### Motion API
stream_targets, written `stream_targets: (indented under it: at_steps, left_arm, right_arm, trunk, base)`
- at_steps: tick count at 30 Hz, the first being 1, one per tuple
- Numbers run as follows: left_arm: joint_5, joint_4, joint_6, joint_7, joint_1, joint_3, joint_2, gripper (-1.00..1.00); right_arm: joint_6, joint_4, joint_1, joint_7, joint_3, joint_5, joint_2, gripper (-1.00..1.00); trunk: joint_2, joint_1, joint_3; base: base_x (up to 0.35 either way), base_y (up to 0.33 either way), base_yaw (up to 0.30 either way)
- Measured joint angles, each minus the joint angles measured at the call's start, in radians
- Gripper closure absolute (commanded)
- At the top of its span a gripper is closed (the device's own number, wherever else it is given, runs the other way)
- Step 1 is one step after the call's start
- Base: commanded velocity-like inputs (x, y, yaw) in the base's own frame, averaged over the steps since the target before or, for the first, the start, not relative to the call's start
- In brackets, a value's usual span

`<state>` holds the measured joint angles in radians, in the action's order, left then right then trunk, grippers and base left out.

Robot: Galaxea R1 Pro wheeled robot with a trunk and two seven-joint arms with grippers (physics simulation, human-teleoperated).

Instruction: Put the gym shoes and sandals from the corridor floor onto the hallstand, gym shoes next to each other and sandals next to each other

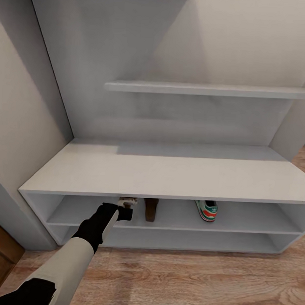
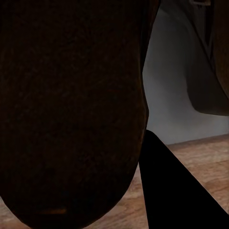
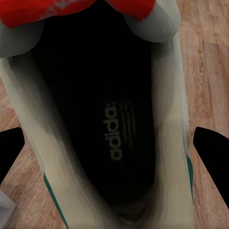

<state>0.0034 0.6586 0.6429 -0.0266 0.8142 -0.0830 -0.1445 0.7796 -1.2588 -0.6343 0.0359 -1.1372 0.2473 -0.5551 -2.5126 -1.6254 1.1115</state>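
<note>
The right gripper (image 3: 114,152) holds a sneaker (image 3: 109,119) above the floor (image 3: 210,47); light and soft-walled, it is best pinched at the collar, between fingers (image 3: 212,152) spread wide, touching its sides. Farther off, the left gripper (image 1: 125,211) reaches the rack's (image 1: 169,177) upper tier, apparently holding a sandal (image 2: 71,109), beside another sandal (image 1: 151,209) and sneaker (image 1: 207,210).

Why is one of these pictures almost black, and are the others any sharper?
Left wrist view: a dark brown sandal sits so close to the lens that it blocks the light, with hardly any texture showing. Right wrist view: a gym shoe is near too, its edges smeared, though the insole lettering reads. Head view: evenly lit, slightly soft, with gentle shadows under the hallstand top.
</note>
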Motion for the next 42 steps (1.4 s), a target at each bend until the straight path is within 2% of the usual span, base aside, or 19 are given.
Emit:
stream_targets:
  at_steps: [1,32,42]
  left_arm:
    - [0.0,0.0,0.0,0.0,0.0,0.0,0.0,-1.0]
    - [-0.003,0.0,0.001,-0.002,0.0,0.0,0.0,-1.0]
    - [-0.003,0.0,0.0,-0.002,0.0,0.001,0.0,-1.0]
  right_arm:
    - [0.0,0.0,0.0,0.0,0.0,0.0,0.0,1.0]
    - [0.0,0.0,0.0,0.0,0.0,0.0,0.0,1.0]
    - [0.0,0.0,0.0,0.0,0.0,0.0,0.0,1.0]
  trunk:
    - [0.0,0.0,0.0]
    - [0.0,0.0,0.0]
    - [0.0,-0.001,0.0]
  base:
    - [0.0,0.0,0.0]
    - [-0.002,0.0,0.0]
    - [-0.251,0.0,0.0]
